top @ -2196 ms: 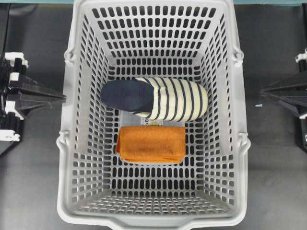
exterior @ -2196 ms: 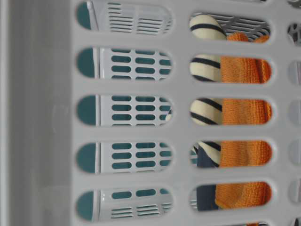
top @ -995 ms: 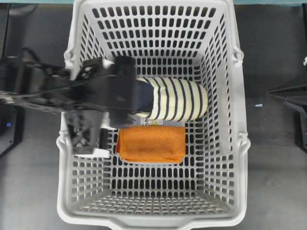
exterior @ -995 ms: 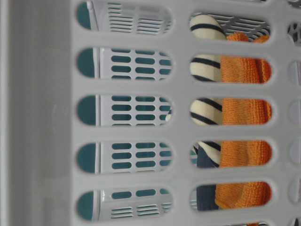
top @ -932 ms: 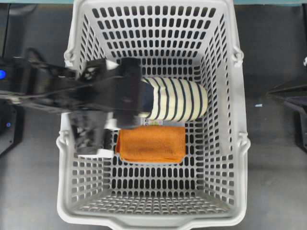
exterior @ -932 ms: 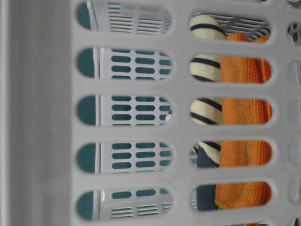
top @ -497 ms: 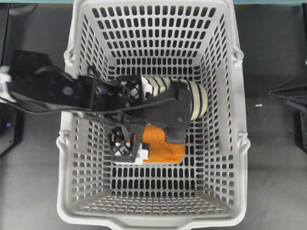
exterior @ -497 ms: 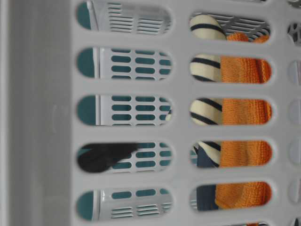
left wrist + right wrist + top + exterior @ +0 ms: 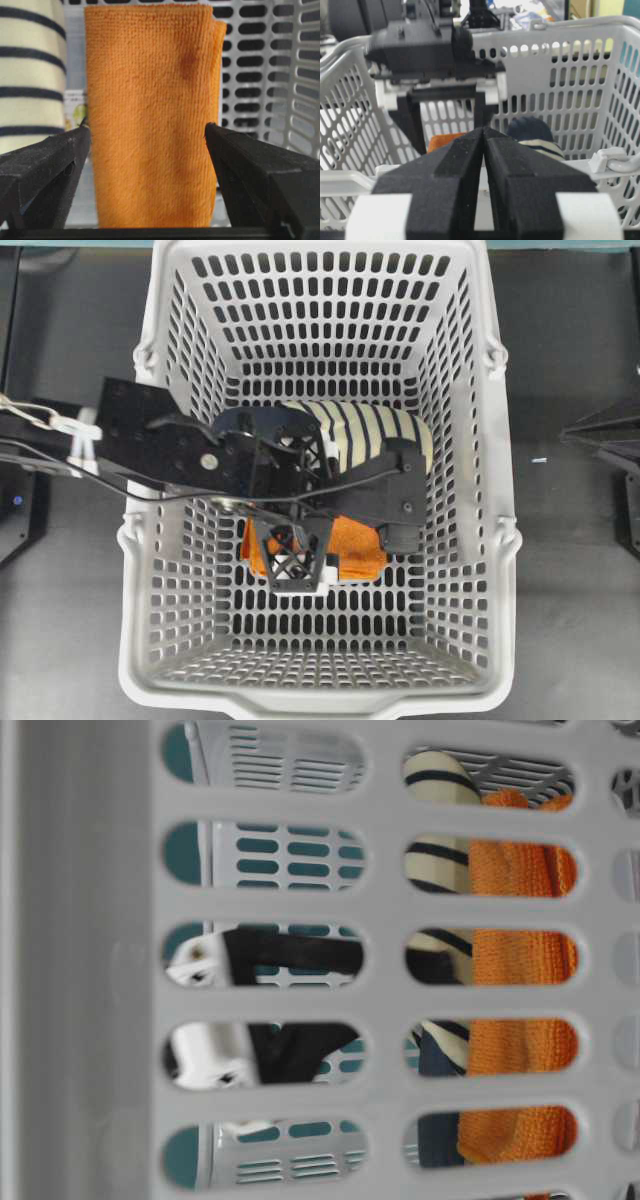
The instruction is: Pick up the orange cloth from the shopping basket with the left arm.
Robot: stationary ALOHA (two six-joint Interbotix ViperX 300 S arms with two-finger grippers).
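A dark worktop [image 9: 70,640] is seen under a grey basket [image 9: 320,700] that fills the overhead view. The cloth [image 9: 150,115], orange and folded, lies flat on a clear plastic container near the basket's middle. In the wrist view the cloth is framed between the two black fingers [image 9: 40,165] of the left end effector [image 9: 335,540], which is spread wide and grasps nothing; whether the fingers touch the floor cannot be told. Just beside the cloth, on the side toward the basket's far wall, a slipper [image 9: 385,430] with navy and cream stripes is seen, partly covered by the left arm [image 9: 150,445], which reaches in over the basket's left rim. Through the slots of the basket wall in the table-level view, black and white parts of that arm are visible. Outside the basket, off its right wall, the right end effector [image 9: 484,145] is parked with its fingers pressed together.
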